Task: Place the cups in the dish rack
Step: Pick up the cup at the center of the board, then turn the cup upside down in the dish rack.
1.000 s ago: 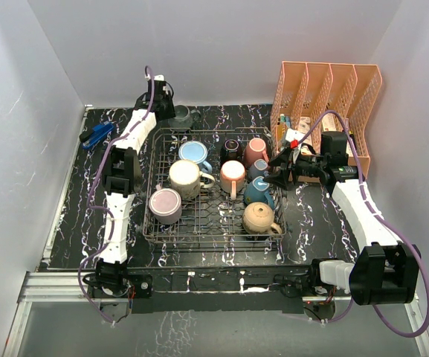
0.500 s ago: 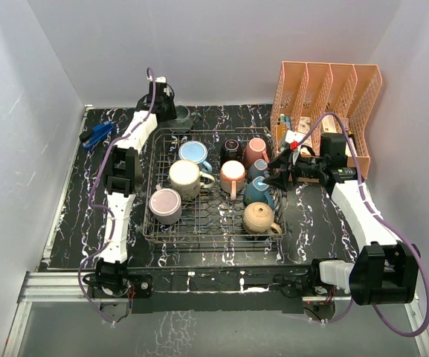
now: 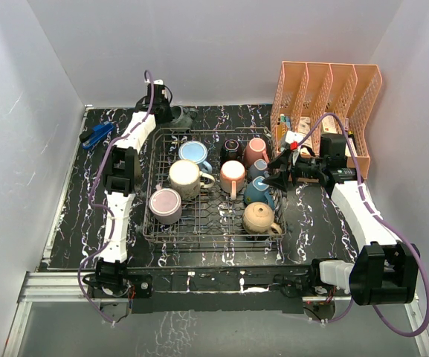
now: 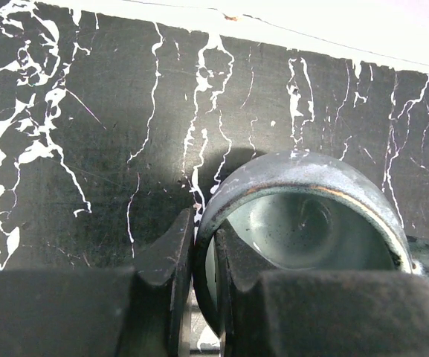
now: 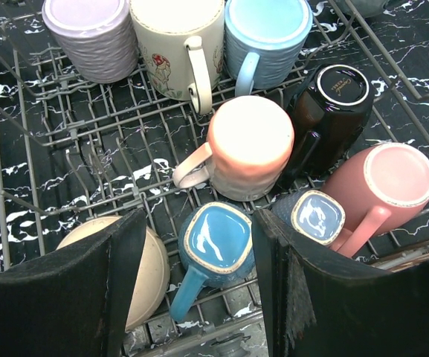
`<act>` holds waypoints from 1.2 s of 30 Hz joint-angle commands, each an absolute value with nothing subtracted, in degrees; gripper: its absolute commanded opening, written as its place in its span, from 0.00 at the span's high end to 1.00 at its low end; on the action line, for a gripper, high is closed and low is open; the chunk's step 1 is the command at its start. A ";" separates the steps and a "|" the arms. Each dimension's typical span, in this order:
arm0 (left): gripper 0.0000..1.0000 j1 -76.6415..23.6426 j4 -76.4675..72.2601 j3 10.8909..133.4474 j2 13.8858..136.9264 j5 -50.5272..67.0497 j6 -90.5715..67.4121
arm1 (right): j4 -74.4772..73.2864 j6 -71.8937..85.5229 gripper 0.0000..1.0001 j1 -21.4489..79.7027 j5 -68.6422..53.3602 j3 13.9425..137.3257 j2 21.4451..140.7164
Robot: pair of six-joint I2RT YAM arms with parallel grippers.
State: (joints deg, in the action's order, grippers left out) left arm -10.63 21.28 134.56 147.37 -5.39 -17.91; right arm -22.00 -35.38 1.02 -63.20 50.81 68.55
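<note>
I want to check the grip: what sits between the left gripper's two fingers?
The wall of the grey mug: the left gripper has one finger outside it and one inside, as the left wrist view shows.

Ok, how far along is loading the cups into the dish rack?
Nine cups sit upside down in the dish rack. In hand: the left tool is pinching the rim of a grey-green mug behind the rack. Left: lift it in. The right tool hangs open over the rack, holding nothing.
</note>
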 commanded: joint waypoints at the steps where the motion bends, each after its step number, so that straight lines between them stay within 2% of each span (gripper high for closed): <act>1: 1.00 -9.30 16.02 137.28 141.87 -3.45 -23.27 | -18.57 -34.34 0.39 0.97 -64.75 50.81 67.88; 10: 1.00 -5.80 6.13 133.63 134.73 3.63 -32.58 | -17.85 -34.19 0.39 0.97 -65.95 50.20 68.06; 18: 1.00 -5.10 -3.24 120.24 121.77 7.84 -34.19 | -17.25 -33.56 0.39 0.79 -68.28 49.66 67.76; 21: 1.00 -5.01 -9.07 110.76 114.19 10.42 -35.48 | -16.93 -33.02 0.39 0.47 -69.36 49.49 67.19; 27: 1.00 -5.02 -25.22 83.86 93.40 15.71 -38.76 | -19.24 -31.93 0.38 0.44 -70.14 50.73 65.69; 36: 1.00 -6.41 -40.86 49.95 64.00 21.84 -42.64 | -37.45 -33.51 0.37 0.87 -73.76 62.96 67.08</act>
State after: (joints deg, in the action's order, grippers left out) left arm -5.50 -26.30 58.65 75.05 17.32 -38.46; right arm -29.39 -32.91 0.64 -70.15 54.68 67.22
